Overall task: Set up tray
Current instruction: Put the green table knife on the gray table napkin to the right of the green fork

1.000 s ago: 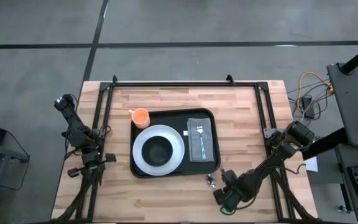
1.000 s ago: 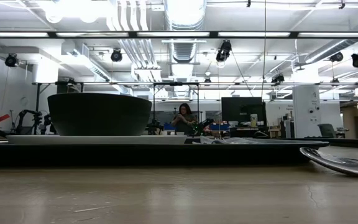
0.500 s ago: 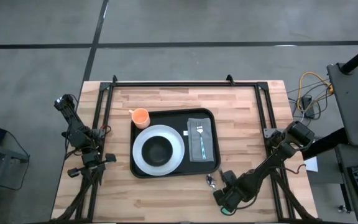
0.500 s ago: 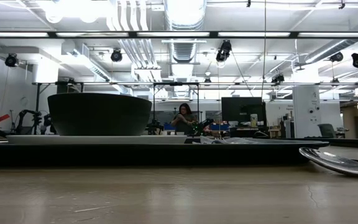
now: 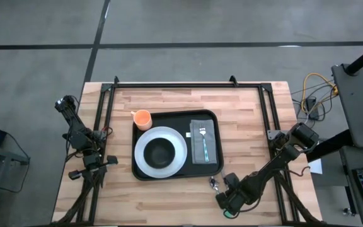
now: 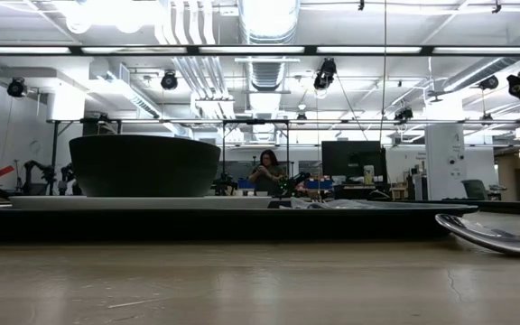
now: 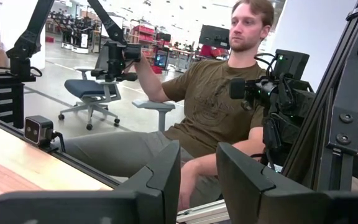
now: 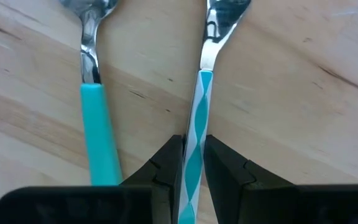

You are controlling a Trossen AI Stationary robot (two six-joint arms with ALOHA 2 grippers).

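Right hand [image 8: 192,163]: we are gripping a striped utensil [image 8: 197,118]; a plain one [image 8: 95,118] beside it.
Left hand [image 7: 196,180]: open, idling.
Tray [image 5: 210,170]: plate [image 5: 176,159], cup [image 5: 142,118], napkin [image 5: 210,140] placed; utensils pending.

Right hand [image 8: 193,163]: reaching low, fingers [image 8: 165,163] pinching closed.
Left hand [image 7: 196,180]: waiting raised at its own side, fingers slightly parted.

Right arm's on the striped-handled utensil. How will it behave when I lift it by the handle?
Likely stiff: the striped-handled utensil has a metal neck. The right gripper pinches the handle far from the metal end, so it may pivot downward. The glossy handle could slip between the narrow fingers. The left gripper idles at the table's left.
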